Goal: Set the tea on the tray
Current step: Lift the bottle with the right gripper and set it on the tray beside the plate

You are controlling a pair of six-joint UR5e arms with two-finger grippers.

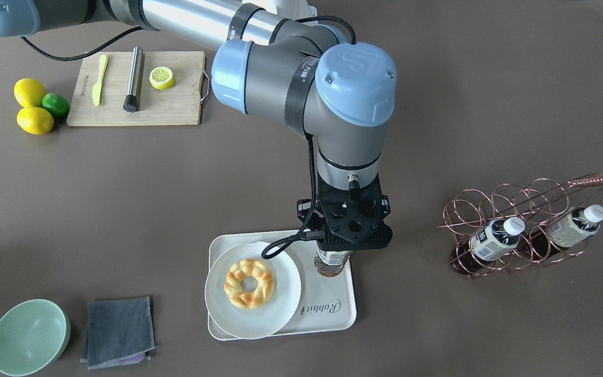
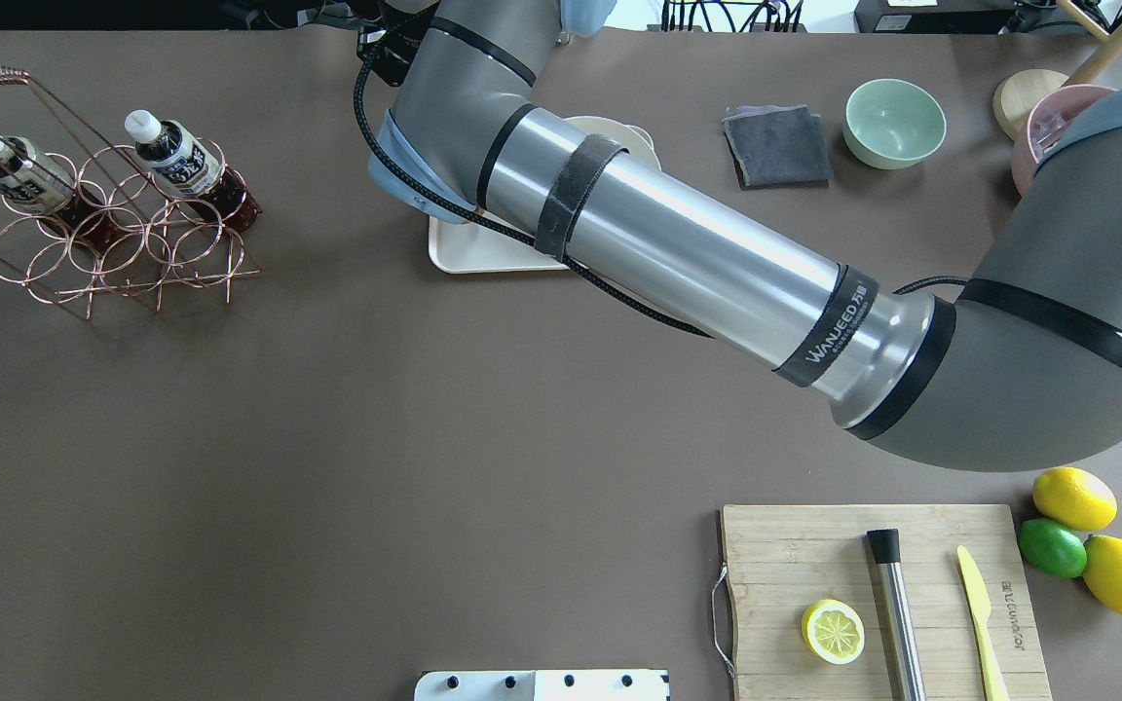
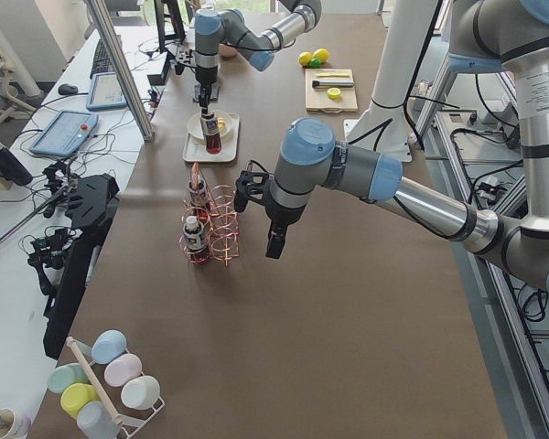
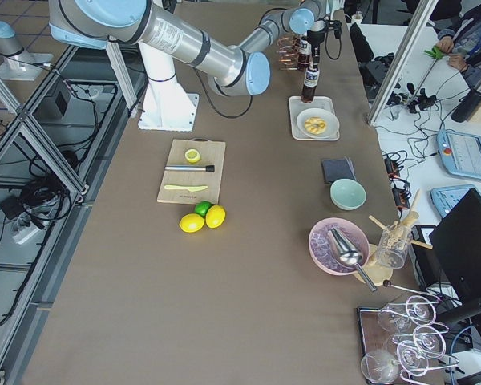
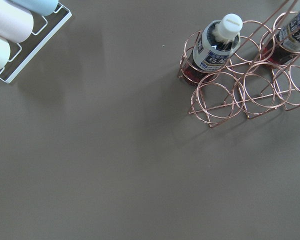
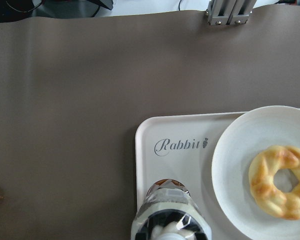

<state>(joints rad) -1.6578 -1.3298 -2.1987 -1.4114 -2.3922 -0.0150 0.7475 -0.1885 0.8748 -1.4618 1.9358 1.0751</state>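
right hand (image 1: 344,242) gripping tea (image 1: 331,264), upright over tray (image 1: 333,319)

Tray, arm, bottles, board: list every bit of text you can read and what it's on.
"Rabbit": grey script on the cream-white rectangular plastic tray.
"WANJEED": white print on the black band round the right arm's silver tube; smaller line beneath unreadable.
Label of the small clear plastic tea bottle at the tray: blurred.
Labels of the two bottles in the copper wire rack: unreadable.
Engraving on the bamboo cutting board: too small.
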